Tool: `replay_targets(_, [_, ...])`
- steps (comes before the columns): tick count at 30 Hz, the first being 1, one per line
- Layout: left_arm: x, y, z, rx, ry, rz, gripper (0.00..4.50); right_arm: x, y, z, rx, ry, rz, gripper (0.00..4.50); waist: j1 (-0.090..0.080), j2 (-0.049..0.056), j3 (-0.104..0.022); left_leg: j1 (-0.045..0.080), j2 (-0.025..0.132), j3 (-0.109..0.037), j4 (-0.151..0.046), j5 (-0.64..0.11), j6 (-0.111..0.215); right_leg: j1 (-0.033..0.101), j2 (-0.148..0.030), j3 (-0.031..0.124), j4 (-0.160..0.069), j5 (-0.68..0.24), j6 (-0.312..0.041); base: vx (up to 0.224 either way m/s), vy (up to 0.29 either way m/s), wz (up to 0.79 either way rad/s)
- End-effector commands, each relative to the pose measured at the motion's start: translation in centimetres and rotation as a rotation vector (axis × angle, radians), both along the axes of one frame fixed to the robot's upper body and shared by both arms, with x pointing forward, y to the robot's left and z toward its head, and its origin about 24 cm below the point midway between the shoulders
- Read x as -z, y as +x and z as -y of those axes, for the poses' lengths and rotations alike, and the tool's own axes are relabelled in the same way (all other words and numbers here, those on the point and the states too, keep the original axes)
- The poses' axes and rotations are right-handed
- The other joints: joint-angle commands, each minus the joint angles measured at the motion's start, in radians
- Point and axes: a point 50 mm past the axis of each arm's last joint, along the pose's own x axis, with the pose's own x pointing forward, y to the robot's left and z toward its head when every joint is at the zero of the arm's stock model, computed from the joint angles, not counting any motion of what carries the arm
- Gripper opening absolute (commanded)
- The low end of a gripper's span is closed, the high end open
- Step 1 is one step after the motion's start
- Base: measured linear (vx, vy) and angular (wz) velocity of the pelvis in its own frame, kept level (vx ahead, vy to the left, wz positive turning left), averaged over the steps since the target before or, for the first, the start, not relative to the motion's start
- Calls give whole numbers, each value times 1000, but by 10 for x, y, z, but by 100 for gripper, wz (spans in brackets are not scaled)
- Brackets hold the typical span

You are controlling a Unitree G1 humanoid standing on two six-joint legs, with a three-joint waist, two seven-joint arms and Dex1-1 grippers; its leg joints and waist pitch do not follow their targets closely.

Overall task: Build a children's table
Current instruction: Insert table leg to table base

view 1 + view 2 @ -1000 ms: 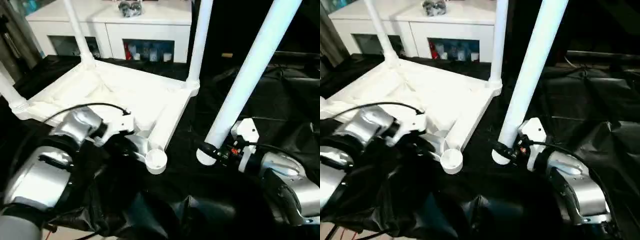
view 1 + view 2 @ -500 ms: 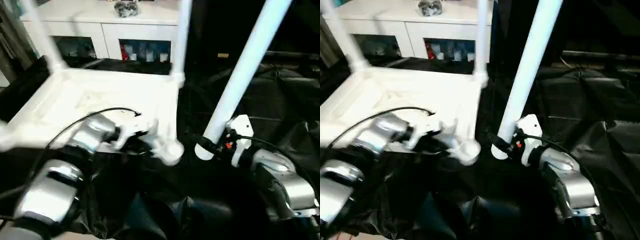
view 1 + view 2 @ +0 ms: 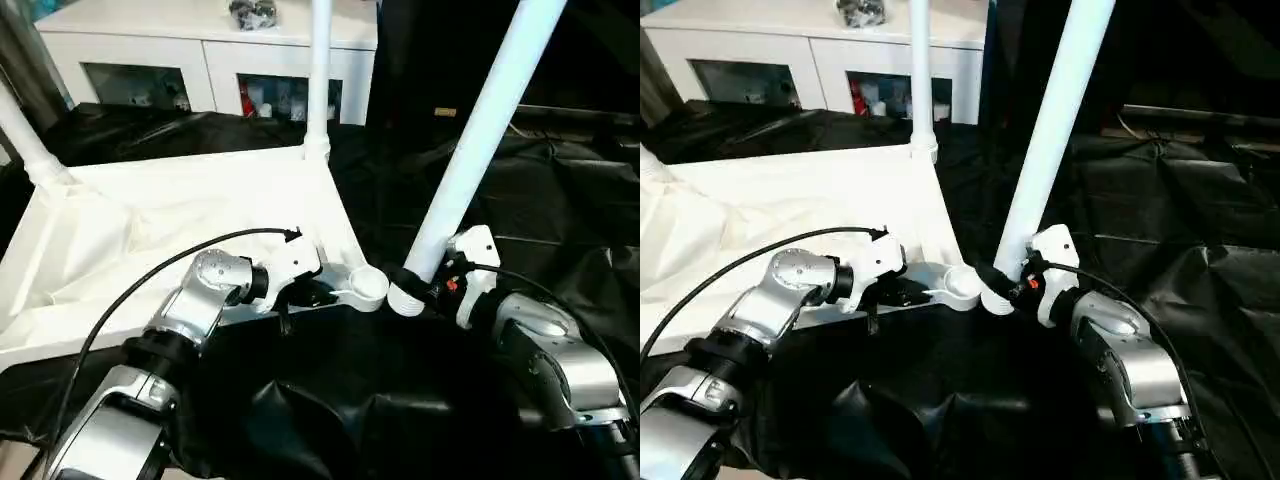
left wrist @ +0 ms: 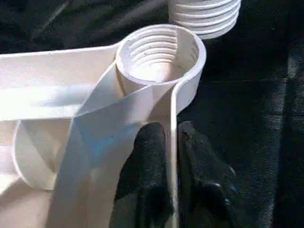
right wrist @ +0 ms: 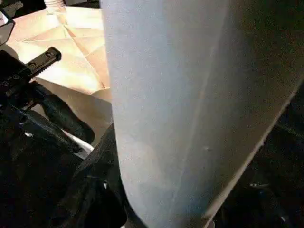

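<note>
The children's table top [image 3: 150, 230] lies upside down, ribbed side up, with legs standing in two far corners [image 3: 318, 80] [image 3: 25, 135]. Its near corner socket [image 3: 368, 285] is empty, and the threads inside show in the left wrist view [image 4: 159, 52]. My left gripper [image 3: 310, 292] is shut on the thin rim just behind that socket, one black finger [image 4: 149, 156] on each side of the wall. My right gripper [image 3: 422, 285] is shut on a loose leg [image 3: 480, 140] that leans up to the right. The leg's threaded end [image 3: 403, 298] rests right beside the socket.
A white glass-door cabinet [image 3: 200, 50] stands at the back with a small object [image 3: 250, 12] on top. Wrinkled black sheeting [image 3: 560, 200] covers the surface all around, bunched up near my body.
The table top has swung round in my left gripper's hold, bringing the empty socket to the right until it sits against the leg's threaded end. The camera has also shifted.
</note>
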Motion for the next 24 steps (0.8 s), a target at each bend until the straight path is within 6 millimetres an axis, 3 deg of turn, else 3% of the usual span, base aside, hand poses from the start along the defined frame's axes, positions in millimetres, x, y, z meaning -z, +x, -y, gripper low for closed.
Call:
replay_targets(1, [3,0,-13,-51,38,4,76,-6,4,-3,-14,0,20,190,5,-13,-60,18,76,-28,-88,-155,60,34,-63,30,-76,-58,-278,0,0,0])
replay_targets(7, [8,-5,-30,-57,70,-38,76,-6,3,-5,-33,-4,18,190,0,-18,-60,17,74,-26,-85,-131,66,34,-62,31,-72,-33,-279,0,0,0])
replay_targets(15, [10,-8,-41,-66,75,-67,76,-9,5,-6,-46,-5,25,190,-7,-20,-57,17,74,-25,-89,-158,55,32,-62,32,-75,-74,-277,0,0,0])
replay_targets(17, [9,-10,-44,-63,67,-85,41,-12,7,-8,-51,8,35,190,-7,-19,-57,18,75,-26,-89,-158,50,31,-63,32,-75,-79,-277,0,0,0])
replay_targets(19, [10,-12,-46,-56,66,-107,38,-14,8,-10,-64,23,39,190,-9,-19,-59,18,75,-26,-89,-145,52,32,-62,32,-72,-57,-279,0,0,0])
replay_targets(22, [12,-16,-48,-40,75,-137,6,-17,11,-13,-86,37,42,190,-9,-22,-62,17,73,-24,-83,-101,74,34,-61,31,-66,11,-292,0,0,0])
replay_targets(24, [13,-18,-48,-33,78,-159,0,-19,14,-17,-111,48,41,189,-9,-23,-61,17,72,-22,-83,-96,80,34,-62,30,-66,10,-299,0,0,0])
